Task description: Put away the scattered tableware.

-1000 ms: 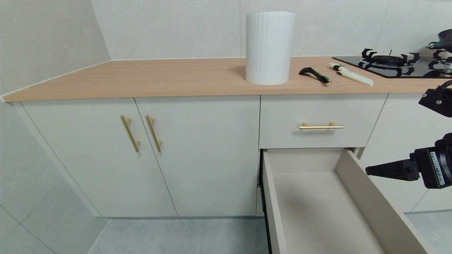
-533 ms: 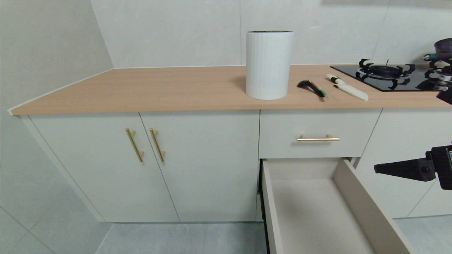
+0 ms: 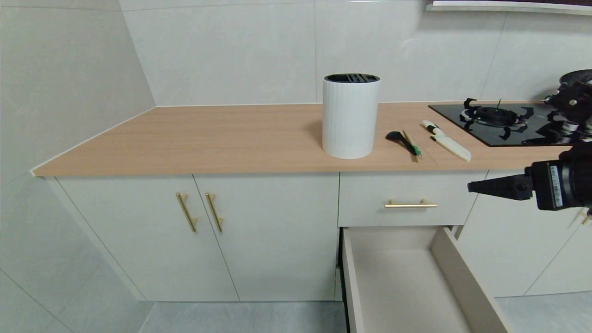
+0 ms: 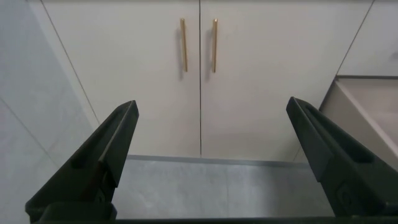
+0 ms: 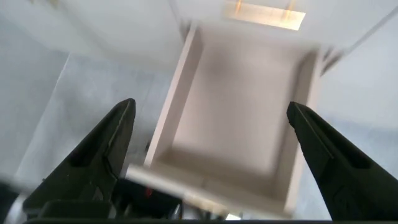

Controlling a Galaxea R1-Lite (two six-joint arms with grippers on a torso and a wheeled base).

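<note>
right gripper (image 3: 476, 188) risen from beside open drawer (image 3: 453, 263) to counter (image 3: 231, 138) edge height, spread wide, empty, ready for pickup; knife (image 3: 446, 141), black scoop (image 3: 401, 137) lie just beyond, above its tip. left gripper (image 4: 211, 106) wide, facing cabinet doors (image 4: 155, 93).

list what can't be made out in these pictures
1. Inside of the white holder: head view; its wall and slotted top hide any contents.
2. Front of the open drawer: cut off by the head view's bottom edge, and blurred in the right wrist view.
3. Thin stick beside the black spoon: head view; too small to identify.
4. Dark pot on the stove: head view; cut off by the right edge.
</note>
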